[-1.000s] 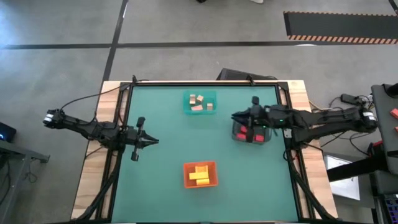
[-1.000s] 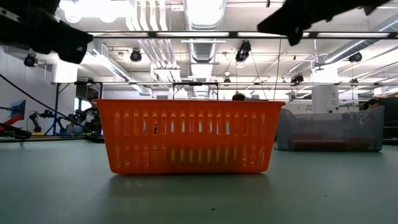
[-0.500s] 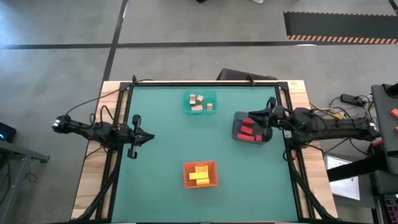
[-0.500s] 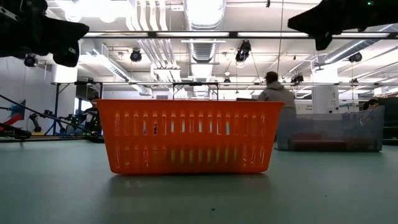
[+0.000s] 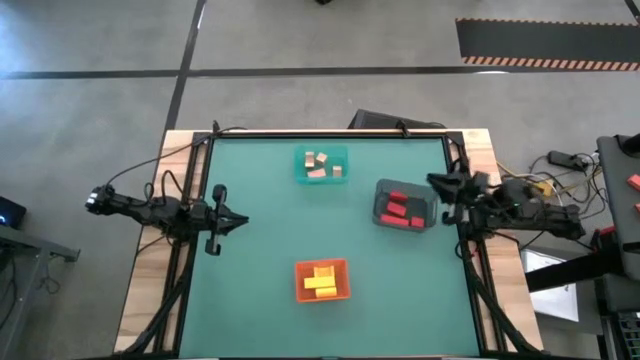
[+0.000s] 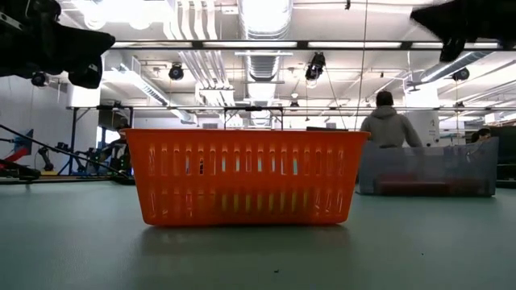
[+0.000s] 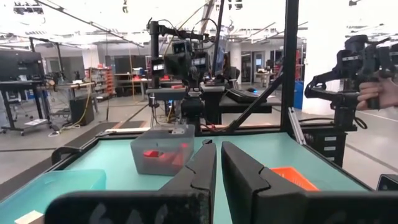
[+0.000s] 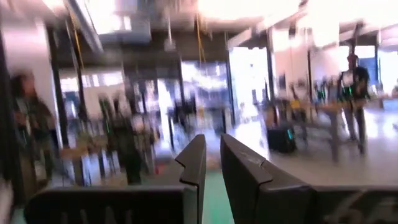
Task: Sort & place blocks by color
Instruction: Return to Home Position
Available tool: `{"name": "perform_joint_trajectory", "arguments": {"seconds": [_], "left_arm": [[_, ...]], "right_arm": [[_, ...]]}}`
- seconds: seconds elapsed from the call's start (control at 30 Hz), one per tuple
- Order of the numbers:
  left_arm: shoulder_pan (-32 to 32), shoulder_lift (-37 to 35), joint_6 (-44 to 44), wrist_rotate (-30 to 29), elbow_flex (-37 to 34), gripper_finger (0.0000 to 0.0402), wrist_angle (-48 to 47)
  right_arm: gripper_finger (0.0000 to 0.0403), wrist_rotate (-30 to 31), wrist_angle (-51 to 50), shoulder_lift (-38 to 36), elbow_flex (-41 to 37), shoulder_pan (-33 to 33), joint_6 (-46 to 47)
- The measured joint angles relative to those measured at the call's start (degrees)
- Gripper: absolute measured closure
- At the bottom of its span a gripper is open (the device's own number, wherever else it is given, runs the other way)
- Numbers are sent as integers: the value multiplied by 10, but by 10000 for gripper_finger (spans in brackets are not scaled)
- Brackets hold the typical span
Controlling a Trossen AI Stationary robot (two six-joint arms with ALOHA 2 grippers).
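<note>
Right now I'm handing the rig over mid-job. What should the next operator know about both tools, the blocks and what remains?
Left tool: shut, empty, raised over the left side of the mat.
Right tool: shut, empty, at the mat's right edge, next to the grey tray.
Tan blocks lie in the teal tray, red blocks in the grey tray, yellow blocks in the orange tray.
Done: the high view shows no block outside a tray.
Left: probably only parking both arms.
</note>
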Motion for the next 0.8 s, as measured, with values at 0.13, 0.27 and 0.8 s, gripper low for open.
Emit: {"name": "perform_joint_trajectory", "arguments": {"seconds": [0.13, 0.27, 0.8], "left_arm": [[0, 1, 0, 0, 0, 393, 1], [0, 1, 0, 0, -1, 393, -2], [0, 6, 0, 1, -2, 393, -13]], "right_arm": [[365, 0, 8, 13, -3, 0, -19], [365, -1, 2, 11, -25, -1, -25], [365, -21, 35, 4, -106, -1, -40]]}}
